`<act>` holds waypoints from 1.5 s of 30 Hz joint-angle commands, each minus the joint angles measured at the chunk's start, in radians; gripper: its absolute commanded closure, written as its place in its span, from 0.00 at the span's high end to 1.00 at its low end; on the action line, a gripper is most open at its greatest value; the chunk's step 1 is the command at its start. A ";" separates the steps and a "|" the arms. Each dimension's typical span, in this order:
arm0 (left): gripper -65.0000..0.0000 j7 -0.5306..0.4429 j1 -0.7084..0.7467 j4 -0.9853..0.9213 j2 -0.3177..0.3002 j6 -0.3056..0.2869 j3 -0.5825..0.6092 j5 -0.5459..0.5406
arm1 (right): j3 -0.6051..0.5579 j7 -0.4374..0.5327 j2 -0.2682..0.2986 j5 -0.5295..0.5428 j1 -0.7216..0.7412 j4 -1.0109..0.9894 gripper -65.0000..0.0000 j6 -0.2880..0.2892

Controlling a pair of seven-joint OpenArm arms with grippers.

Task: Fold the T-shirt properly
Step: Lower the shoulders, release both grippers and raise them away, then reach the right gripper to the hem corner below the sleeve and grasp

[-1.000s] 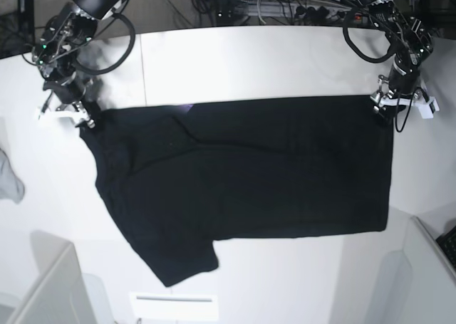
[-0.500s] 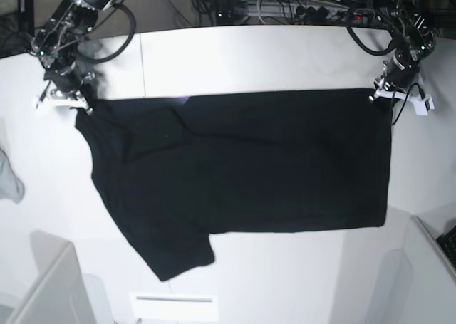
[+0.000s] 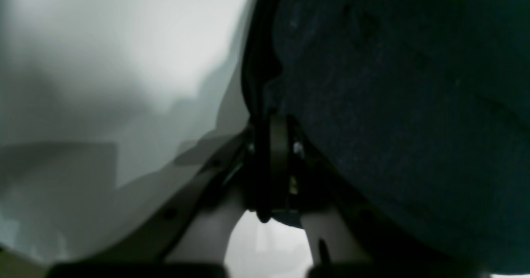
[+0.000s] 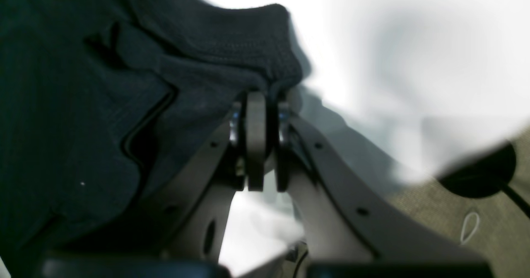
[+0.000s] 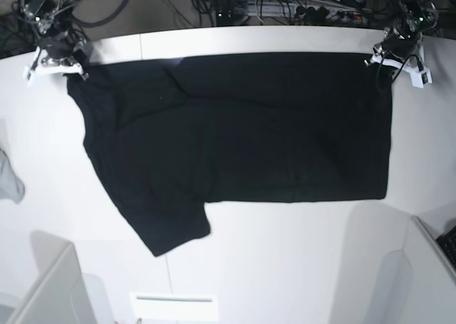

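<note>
Two pincers hold one big black T-shirt (image 5: pixel 242 132) on a white tabletop (image 5: pixel 285 267); start at the left side of the base view, where a small grey cloth scrap (image 5: pixel 10 178) lies at the very edge of the tabletop, well apart from the shirt; up in the far left corner sits the right pincer (image 5: pixel 80 66), and it is pinched tight on the shirt's top left corner; the right wrist view shows this close up, with the right pincer (image 4: pixel 261 100) squeezed on a bunched fold of dark cloth (image 4: pixel 124 83), and the tips pressed together with the cloth between them; moving right, the T-shirt is spread out flat with its plain black side up, and its top edge runs straight across near the far side of the tabletop; one short sleeve (image 5: pixel 167 228) sticks out at the lower left; a white strip (image 5: pixel 173 302) lies near the front edge below the sleeve; at the far right corner the left pincer (image 5: pixel 376 53) is also pinched tight on the shirt's other top corner; the left wrist view shows the left pincer (image 3: pixel 271 120) closed up narrow, with the dark cloth (image 3: pixel 393 104) touching it on the right, but that view is blurry.
</note>
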 commanded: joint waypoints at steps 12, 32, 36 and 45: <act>0.00 -0.017 0.090 0.087 -0.010 0.006 -0.012 0.003 | 0.006 -0.086 -0.032 0.006 -0.083 0.093 0.00 0.002; 0.78 -0.025 0.112 0.097 -0.008 0.006 -0.013 0.000 | 0.115 -0.095 -0.034 0.006 -0.086 0.152 0.41 0.002; 0.92 -0.025 0.112 0.172 0.013 0.006 -0.102 -0.002 | 0.116 -0.089 -0.034 0.006 -0.084 0.199 0.41 0.002; 0.91 -0.023 0.083 0.291 0.011 0.002 -0.294 -0.002 | -0.033 -0.092 0.043 -0.001 0.017 0.238 0.41 0.005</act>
